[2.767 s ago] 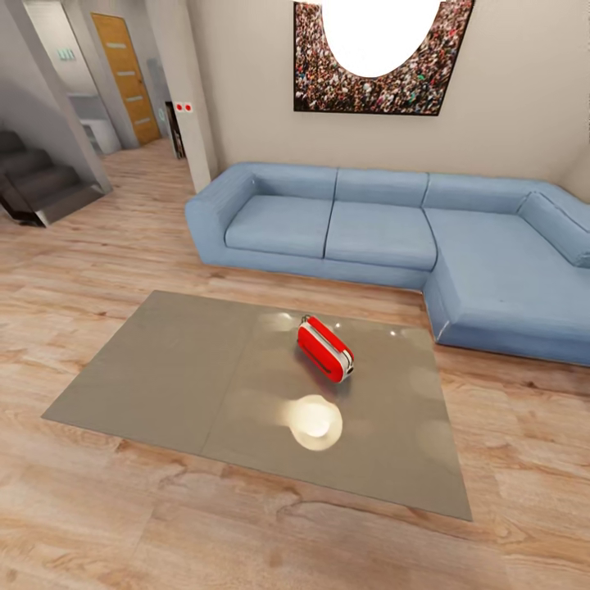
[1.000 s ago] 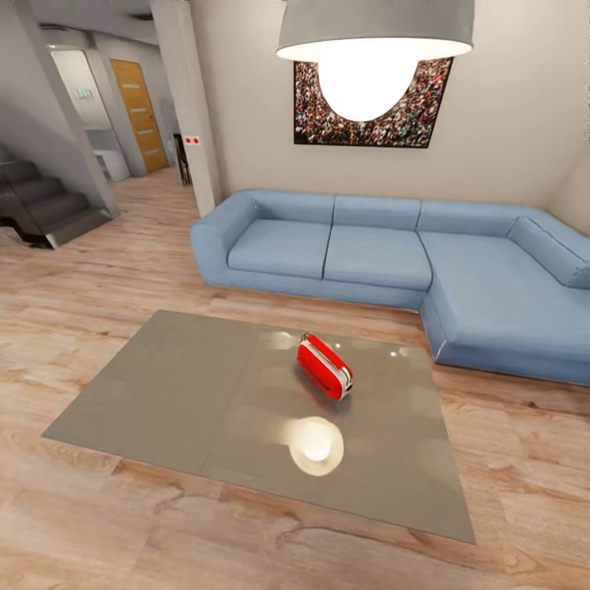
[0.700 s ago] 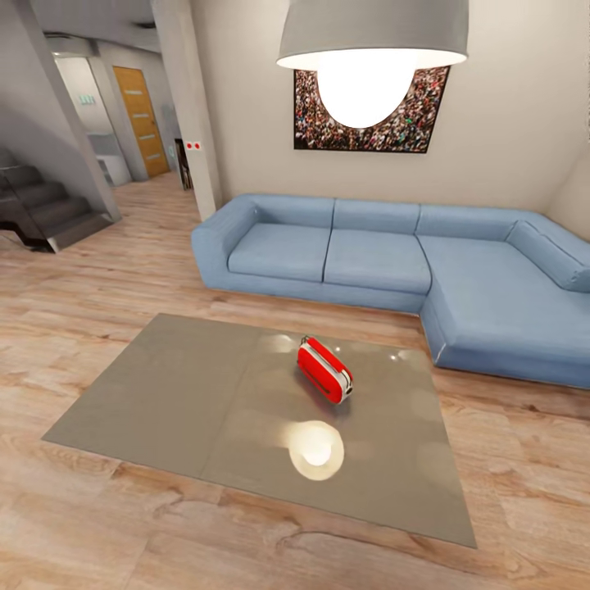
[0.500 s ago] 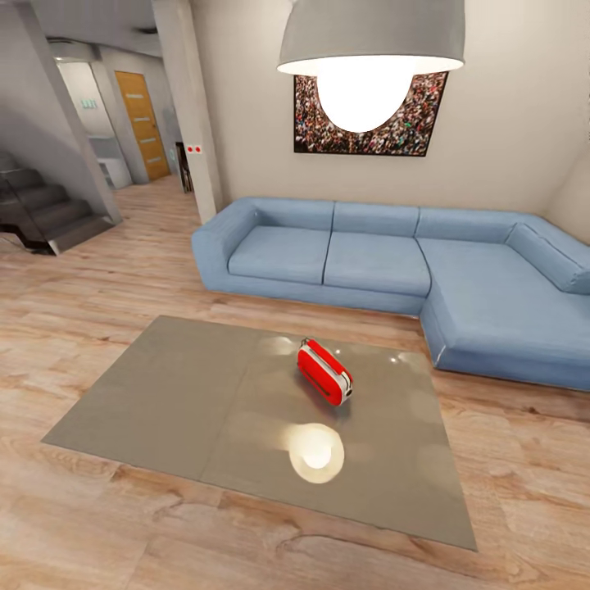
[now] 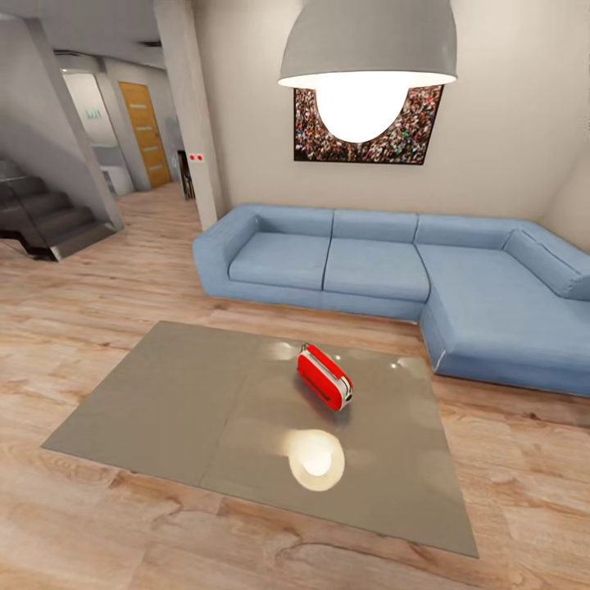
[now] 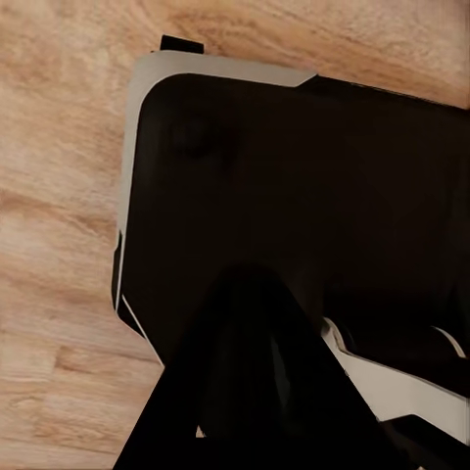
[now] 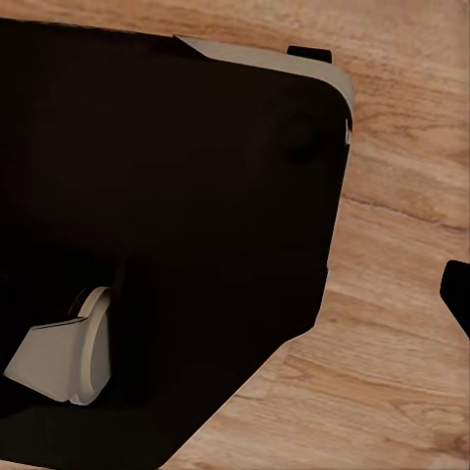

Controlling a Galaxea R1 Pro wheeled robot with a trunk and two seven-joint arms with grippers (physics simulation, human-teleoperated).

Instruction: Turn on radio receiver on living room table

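The red radio receiver (image 5: 324, 376) with white stripes lies on the right panel of the low grey-taupe table (image 5: 180, 401), its white end face toward me and to the right. The living room has a wood plank floor (image 5: 90, 295) around the table. In the left wrist view a dark shape that may be my left gripper (image 6: 250, 382) hangs over my own dark base (image 6: 294, 176); its jaws blur into it. In the right wrist view a dark tip (image 7: 458, 299) at the frame's edge may belong to my right gripper.
A blue L-shaped sofa (image 5: 369, 262) wraps the far and right sides of the table. A grey dome lamp (image 5: 367, 41) hangs above it, its glare reflected on the tabletop. A pillar (image 5: 184, 106), stairs (image 5: 41, 217) and a wooden door (image 5: 145, 135) lie far left.
The whole head view has shifted: the lamp has come down into the picture and the scene sits lower. The radio has stayed where it was on the table.
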